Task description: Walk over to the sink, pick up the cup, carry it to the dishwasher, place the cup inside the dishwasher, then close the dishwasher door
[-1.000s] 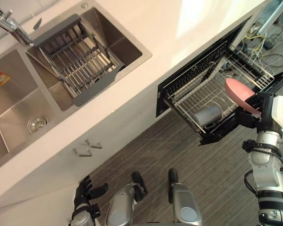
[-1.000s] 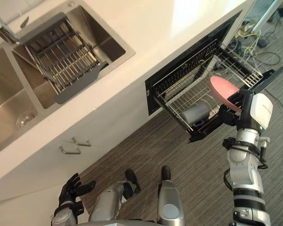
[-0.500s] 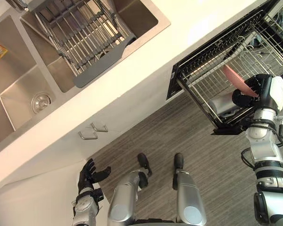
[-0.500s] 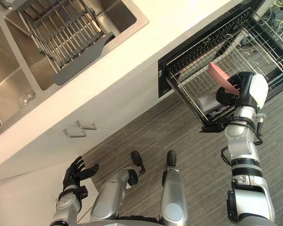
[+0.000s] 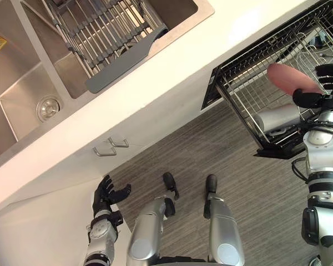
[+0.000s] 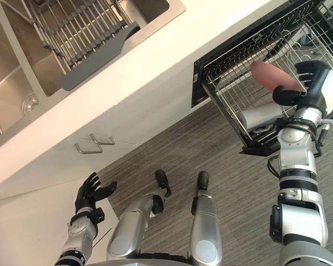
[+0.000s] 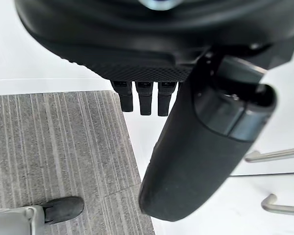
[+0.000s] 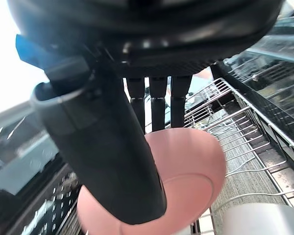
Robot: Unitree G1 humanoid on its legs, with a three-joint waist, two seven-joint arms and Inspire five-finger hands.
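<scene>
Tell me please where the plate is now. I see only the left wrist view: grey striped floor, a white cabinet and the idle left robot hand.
Observer: The rounded pink plate is in the right robot hand, with thumb and fingers curled round it.
Operator: Is it at the dishwasher?
Observer: Yes. It is held over the pulled-out silver wire rack of the open black dishwasher.
Operator: Is that rack free?
Observer: Not wholly. A grey cylindrical metal cup lies on its side in the rack's front corner.
</scene>
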